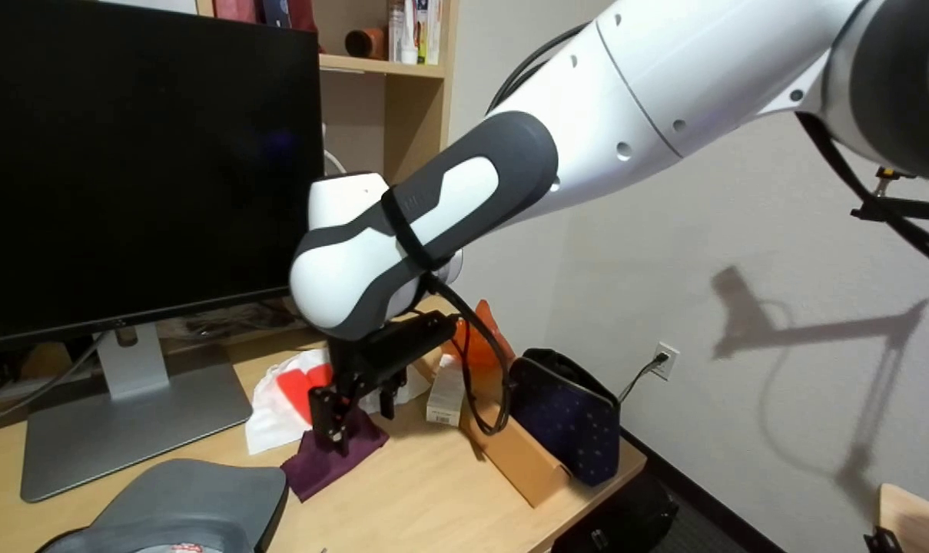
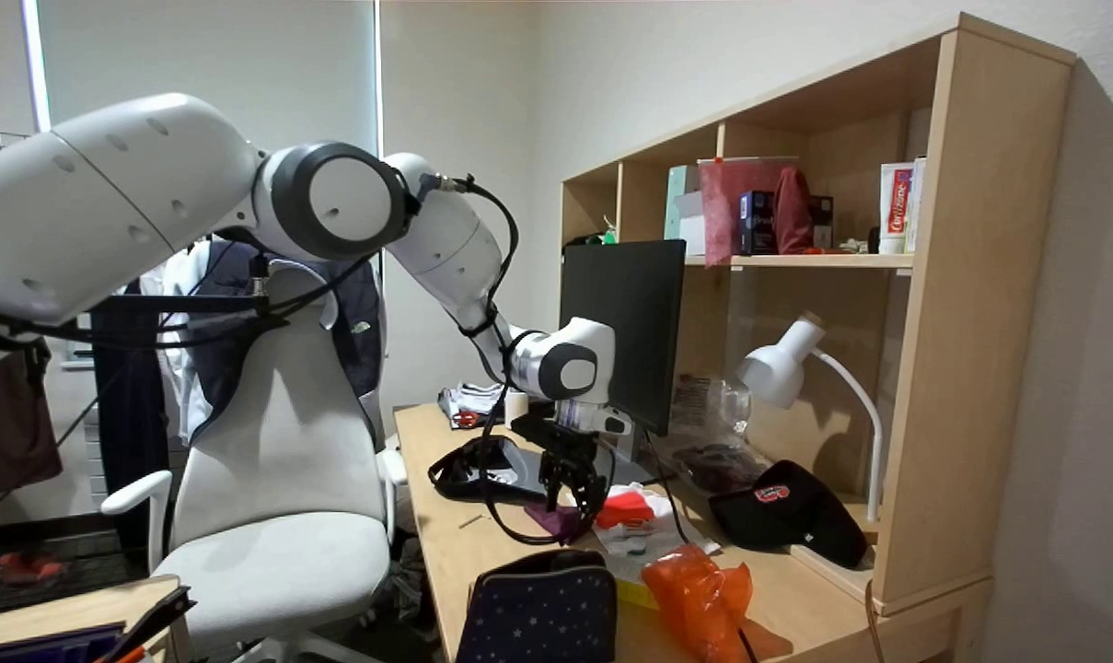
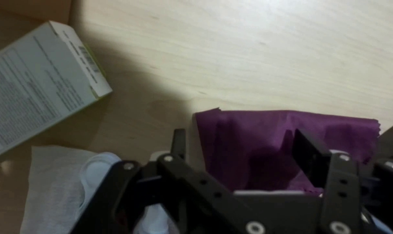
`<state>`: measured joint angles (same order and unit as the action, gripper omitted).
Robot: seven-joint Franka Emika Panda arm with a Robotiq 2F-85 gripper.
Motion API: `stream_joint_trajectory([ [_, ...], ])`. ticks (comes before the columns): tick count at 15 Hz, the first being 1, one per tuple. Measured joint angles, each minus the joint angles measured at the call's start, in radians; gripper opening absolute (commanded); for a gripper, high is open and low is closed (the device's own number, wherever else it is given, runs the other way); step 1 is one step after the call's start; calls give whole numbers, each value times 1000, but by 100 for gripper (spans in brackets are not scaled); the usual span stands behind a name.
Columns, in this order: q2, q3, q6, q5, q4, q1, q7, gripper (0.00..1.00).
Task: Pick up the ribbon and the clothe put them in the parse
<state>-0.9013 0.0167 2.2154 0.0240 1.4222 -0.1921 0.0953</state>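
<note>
Purple cloth is lying on the desk near a cap, under a widely spread gripper; brown cardboard, white box alongside, is separating cloth from starry purse.

Your gripper is matt black with shiny metal screw heads, and your arm looks like smooth, glossy white plastic. The purple cloth looks like thin soft fabric, smooth and mostly matt tbh. You've got fabric on the starry navy pouch too. Desk is smooth pale wood grain with a bit of shine, the white carton is smooth printed card, and that brown box reads as plain matt cardboard. The orange bag is super crinkly, thin glossy plastic, and you've got matt cloth on the black cap, looks like
</note>
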Motion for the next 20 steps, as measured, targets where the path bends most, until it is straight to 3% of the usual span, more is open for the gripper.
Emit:
stream_joint_trajectory([
  [7,-2,-4,0,0,0,0,16,10],
  [11,-2,-4,0,0,0,2,26,4],
  [15,0,-4,1,0,-1,4,29,8],
  [16,3,-4,4,0,-1,4,29,33],
  [17,8,-4,6,0,0,4,30,34],
  [20,24,-4,7,0,0,4,30,51],
])
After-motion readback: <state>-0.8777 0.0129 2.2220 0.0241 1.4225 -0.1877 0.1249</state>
